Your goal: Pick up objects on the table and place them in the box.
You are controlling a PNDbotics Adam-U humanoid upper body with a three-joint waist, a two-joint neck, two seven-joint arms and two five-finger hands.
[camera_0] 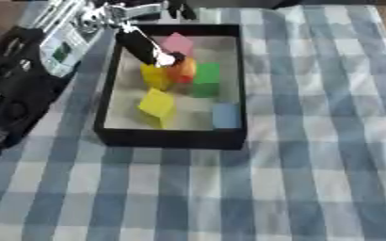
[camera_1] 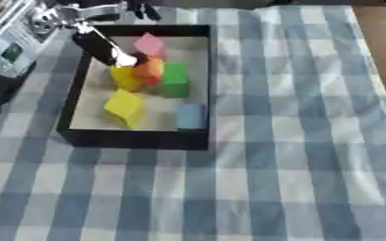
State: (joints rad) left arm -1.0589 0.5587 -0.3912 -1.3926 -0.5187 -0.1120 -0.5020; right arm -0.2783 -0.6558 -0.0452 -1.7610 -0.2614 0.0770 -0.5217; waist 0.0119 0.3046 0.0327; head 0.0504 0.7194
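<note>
Left hand (camera_0: 151,49) over black box (camera_0: 172,139), fingers at round orange object (camera_0: 182,70) — grip unclear; tablecloth (camera_0: 311,164) bare, task near done.

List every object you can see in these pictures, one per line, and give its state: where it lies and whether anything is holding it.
Black shallow box: open-topped, on the checked cloth.
Pink block: in the box, far end, free.
Round orange object: in the box, at the left hand's fingertip.
Green block: in the box, free.
Two yellow blocks: in the box, free.
Pale blue block: in the box, near right corner.
Left hand: over the box, finger extended.
Blue-and-white checked cloth: flat.
</note>
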